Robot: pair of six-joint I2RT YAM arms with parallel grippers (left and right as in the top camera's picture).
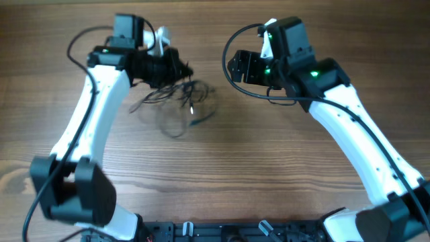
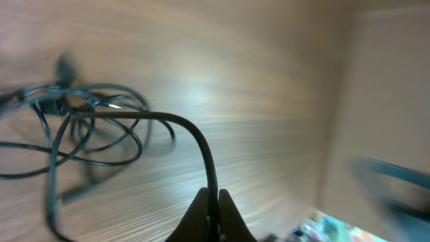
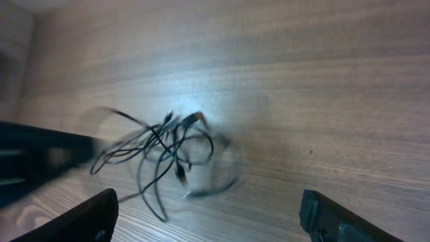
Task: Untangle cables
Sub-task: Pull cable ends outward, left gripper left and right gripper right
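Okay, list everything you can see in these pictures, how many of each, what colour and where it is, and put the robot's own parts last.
table: one, brown wood, under everything
cables: one tangled bunch, strand count unclear, black, hanging in the air from the left claw on the left arm's side of centre
left arm: one, white and black, reaching up to the bunch
right arm: one, white and black, reaching up the other side, apart from the bunch
left claw: one, black, shut on a strand that loops back to the bunch
right claw: one, black, open, holding nothing, over bare wood beside the bunch
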